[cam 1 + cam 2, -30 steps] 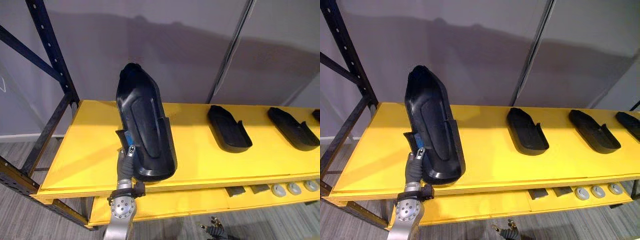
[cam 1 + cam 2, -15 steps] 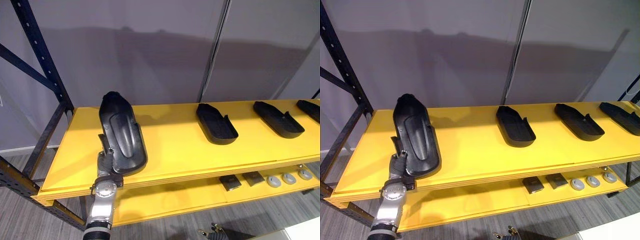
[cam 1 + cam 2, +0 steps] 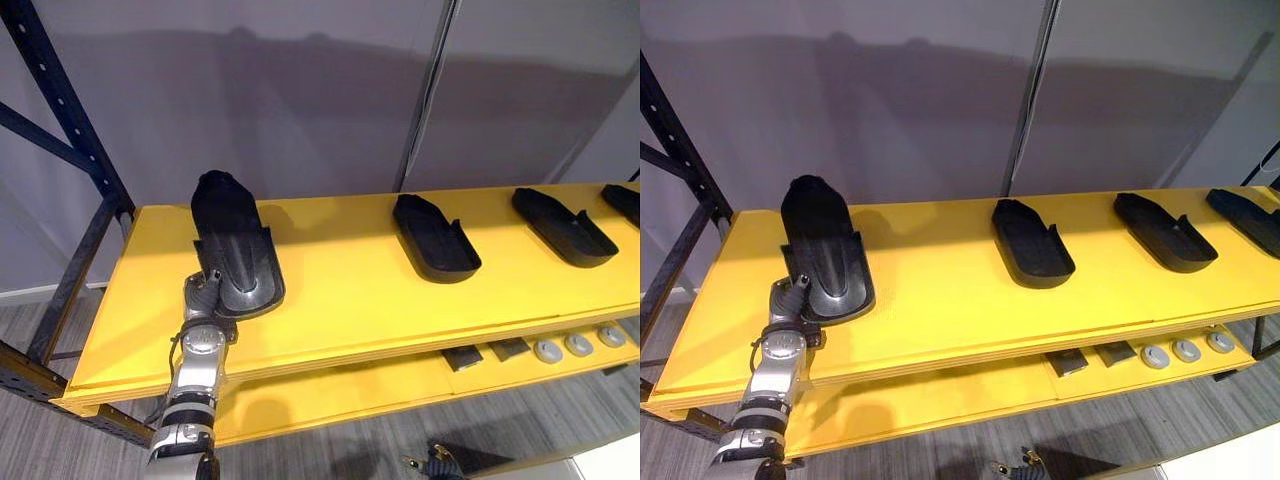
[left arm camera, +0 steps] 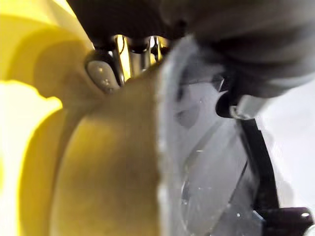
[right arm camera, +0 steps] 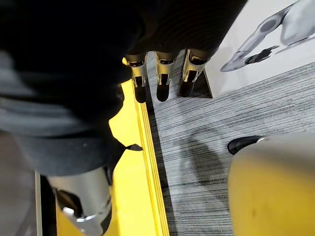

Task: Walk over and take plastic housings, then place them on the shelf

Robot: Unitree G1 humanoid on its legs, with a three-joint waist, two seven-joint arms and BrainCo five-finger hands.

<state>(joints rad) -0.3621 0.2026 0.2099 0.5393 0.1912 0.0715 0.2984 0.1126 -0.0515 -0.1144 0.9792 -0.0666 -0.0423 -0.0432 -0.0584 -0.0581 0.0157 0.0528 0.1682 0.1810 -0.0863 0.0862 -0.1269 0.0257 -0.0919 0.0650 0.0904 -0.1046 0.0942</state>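
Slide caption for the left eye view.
Left hand holds a black plastic housing at the left end of the yellow shelf; three more housings lie to its right.

Silver-grey left arm [image 3: 196,372] with round joint cap and black ribbed bands, left hand [image 3: 205,292] dark-covered, right hand [image 5: 164,73] silver-fingered, dark-tipped, under dark ribbed cover

Industrial storeroom before me: long yellow board shelf [image 3: 340,290], dark perforated steel upright [image 3: 62,100] at upper left, black moulded plastic housings [image 3: 435,240] ranged along the shelf.

Left arm extended, left hand [image 3: 204,291] fingers pinching housing [image 3: 232,240], right hand [image 5: 163,78] fingers straight
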